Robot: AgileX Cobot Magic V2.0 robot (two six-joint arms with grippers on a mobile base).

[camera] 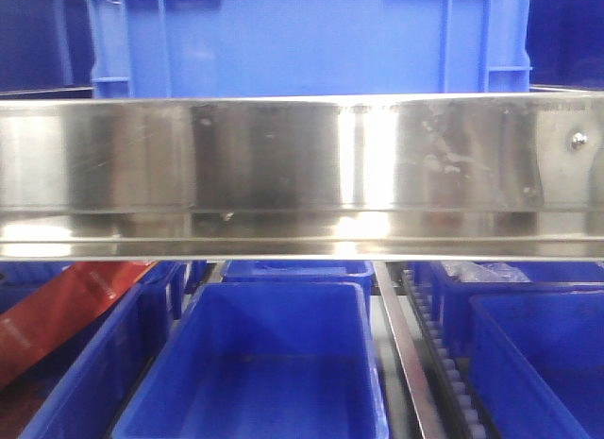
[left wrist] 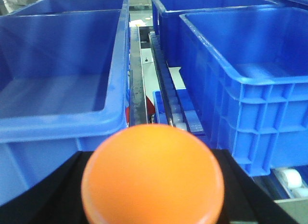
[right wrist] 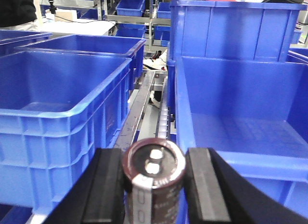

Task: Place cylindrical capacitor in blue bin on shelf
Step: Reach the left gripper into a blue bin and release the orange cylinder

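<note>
Here, right claw (right wrist: pixel 155 188) clamps cylindrical capacitor (right wrist: pixel 154 167); left claw (left wrist: pixel 153 207) clamps orange ball (left wrist: pixel 153 176), bins (right wrist: pixel 72 114) flanking.

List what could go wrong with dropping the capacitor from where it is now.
1. The dark brownish cylindrical capacitor, clamped in the right gripper, lines up with the roller track gap between the left blue plastic bin and the right blue plastic bin. Released here, it would likely fall between them.
2. The gripper looks no higher than the bin rims, so moving sideways could clip one.
</note>
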